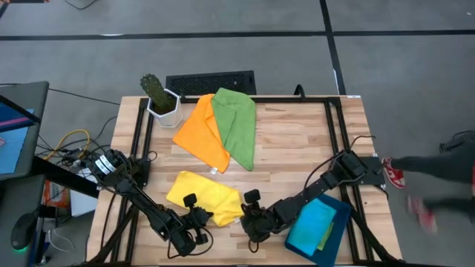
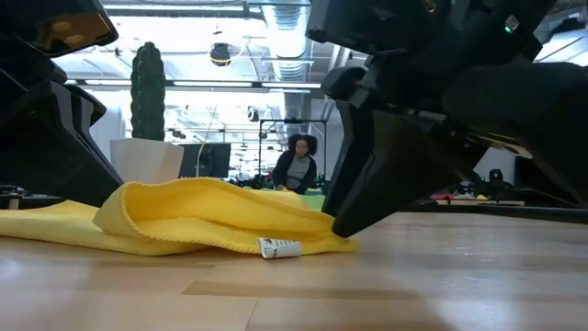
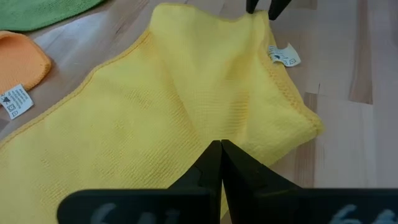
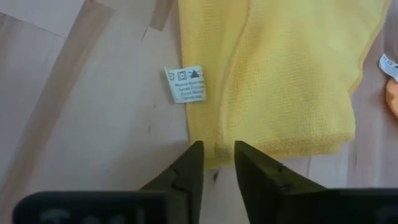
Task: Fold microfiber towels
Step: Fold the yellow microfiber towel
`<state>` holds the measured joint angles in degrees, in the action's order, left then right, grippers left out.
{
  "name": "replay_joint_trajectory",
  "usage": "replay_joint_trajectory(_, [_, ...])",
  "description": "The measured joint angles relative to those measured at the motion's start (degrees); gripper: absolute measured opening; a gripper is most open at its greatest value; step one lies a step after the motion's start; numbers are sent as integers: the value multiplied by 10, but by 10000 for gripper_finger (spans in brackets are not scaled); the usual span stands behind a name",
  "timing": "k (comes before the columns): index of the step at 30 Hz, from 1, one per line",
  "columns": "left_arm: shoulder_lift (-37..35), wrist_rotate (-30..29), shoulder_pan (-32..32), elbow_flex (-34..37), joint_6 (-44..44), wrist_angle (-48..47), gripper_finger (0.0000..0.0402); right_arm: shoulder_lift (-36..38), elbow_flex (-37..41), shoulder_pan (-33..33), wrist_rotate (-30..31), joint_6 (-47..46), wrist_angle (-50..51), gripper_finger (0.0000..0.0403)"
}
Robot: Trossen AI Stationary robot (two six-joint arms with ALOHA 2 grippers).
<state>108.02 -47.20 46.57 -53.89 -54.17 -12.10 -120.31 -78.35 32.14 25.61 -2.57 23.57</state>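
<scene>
The yellow towel (image 1: 204,196) lies loosely folded at the table's near middle, its white tag (image 2: 276,246) on the wood. My left gripper (image 1: 199,219) is shut at its near edge. My right gripper (image 1: 251,211) is partly open at its right-hand corner. An orange towel (image 1: 202,132) and a green towel (image 1: 236,126) lie flat at the far middle, the green one overlapping the orange. A bright blue towel (image 1: 313,222) lies in the dark teal tray (image 1: 338,241). The second green towel is not plainly seen. My left gripper has its shut fingertips (image 3: 221,149) on the yellow towel's top layer near its near edge, coming from the table's left side. The fingers hide whether cloth is pinched between them. The towel lies on the table. My right gripper is partly open at the towel's hemmed edge (image 4: 214,151) at its right-hand corner, close to the tag (image 4: 186,84). The fingers slant down from the table's right side. The corner (image 2: 340,241) rests low on the wood, and the cloth is slack.
A cactus in a white pot (image 1: 159,96) and a black keyboard (image 1: 210,81) stand at the far left. The teal tray sits at the near right. A person (image 1: 438,174) is beside the table's right edge. Bare wood lies between the towels and the tray.
</scene>
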Motion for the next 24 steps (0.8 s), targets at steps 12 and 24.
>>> replay_joint_trajectory(12, [0,4,-2,0,5,-2,0,20,-12,2,1,105,-173,133])
replay_joint_trajectory(24, [0,4,-2,0,10,-2,0,-1,-11,-29,-33,151,-231,123])
